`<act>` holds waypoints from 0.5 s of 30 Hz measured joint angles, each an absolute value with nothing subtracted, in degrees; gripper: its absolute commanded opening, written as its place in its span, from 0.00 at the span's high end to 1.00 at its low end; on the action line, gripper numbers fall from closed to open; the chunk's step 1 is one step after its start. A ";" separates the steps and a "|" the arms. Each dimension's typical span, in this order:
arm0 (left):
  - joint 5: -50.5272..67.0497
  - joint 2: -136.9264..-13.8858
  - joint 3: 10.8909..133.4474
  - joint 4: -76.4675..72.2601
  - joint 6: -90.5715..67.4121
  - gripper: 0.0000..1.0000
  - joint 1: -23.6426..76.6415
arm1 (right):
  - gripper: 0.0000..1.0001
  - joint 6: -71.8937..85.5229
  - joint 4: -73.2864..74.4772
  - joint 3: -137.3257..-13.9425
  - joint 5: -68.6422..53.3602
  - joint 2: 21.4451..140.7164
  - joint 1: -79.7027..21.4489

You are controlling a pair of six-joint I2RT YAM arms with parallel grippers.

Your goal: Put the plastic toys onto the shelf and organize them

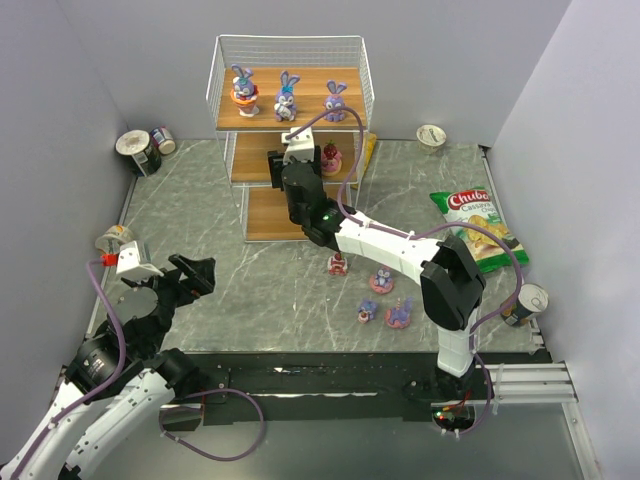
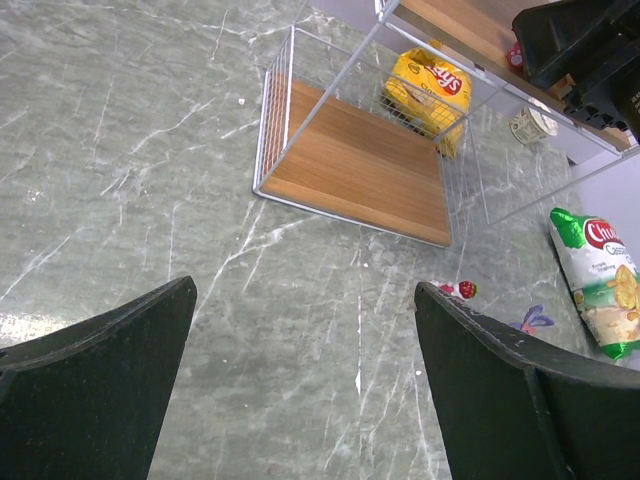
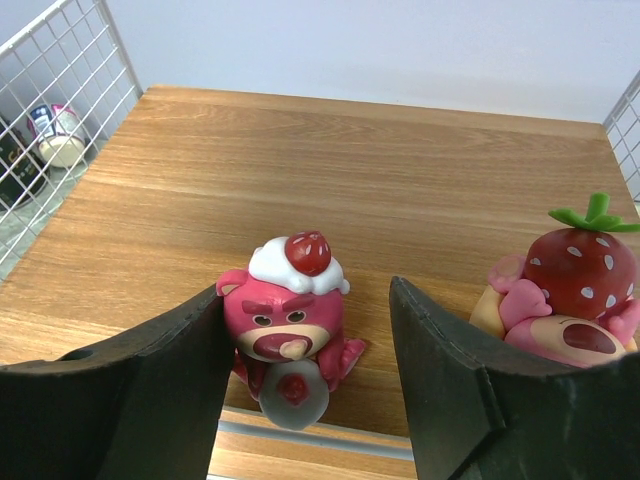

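Observation:
The shelf (image 1: 290,112) stands at the back centre, with three purple-blue bunnies (image 1: 286,97) on its top board. My right gripper (image 1: 291,160) reaches into the middle tier. In the right wrist view it (image 3: 305,298) is open around a pink bear toy (image 3: 290,310) topped with cream and a cherry, which stands on the board (image 3: 350,170). The left finger (image 3: 170,370) is close beside the bear and the right finger is apart from it. A strawberry-capped toy (image 3: 570,290) stands to its right. Several toys (image 1: 382,281) lie on the table. My left gripper (image 1: 195,275) hovers open and empty.
Cans (image 1: 140,150) sit at the back left, a cup (image 1: 115,238) at the left, another cup (image 1: 431,135) at the back right. A green-red chip bag (image 1: 478,225) and a can (image 1: 527,300) lie at the right. A yellow bag (image 2: 430,85) rests behind the shelf.

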State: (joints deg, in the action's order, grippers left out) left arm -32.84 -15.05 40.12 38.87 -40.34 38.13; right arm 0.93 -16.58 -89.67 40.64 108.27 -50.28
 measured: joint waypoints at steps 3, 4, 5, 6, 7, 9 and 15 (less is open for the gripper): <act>-32.86 -14.96 40.12 38.87 -40.34 0.03 38.13 | 0.30 0.93 -16.69 -89.67 40.71 108.27 -50.39; -32.86 -14.85 40.12 38.87 -40.34 0.03 38.13 | 0.30 0.91 -16.69 -89.67 40.71 108.27 -50.41; -32.88 -14.76 40.12 38.87 -40.34 0.04 38.13 | 0.29 0.89 -16.71 -89.67 40.71 108.27 -50.50; -32.88 -14.74 40.12 38.87 -40.34 0.04 38.13 | 0.28 0.86 -16.73 -89.67 40.71 108.27 -50.50; -32.88 -14.74 40.12 38.89 -40.34 0.04 38.13 | 0.27 0.78 -16.75 -89.67 40.71 108.27 -50.57; -32.88 -14.74 40.12 38.87 -40.34 0.04 38.13 | 0.26 0.75 -16.75 -89.65 40.69 108.27 -50.68; -32.88 -14.70 40.12 38.89 -40.36 0.04 38.13 | 0.26 -0.16 -17.04 -89.62 40.71 108.27 -50.98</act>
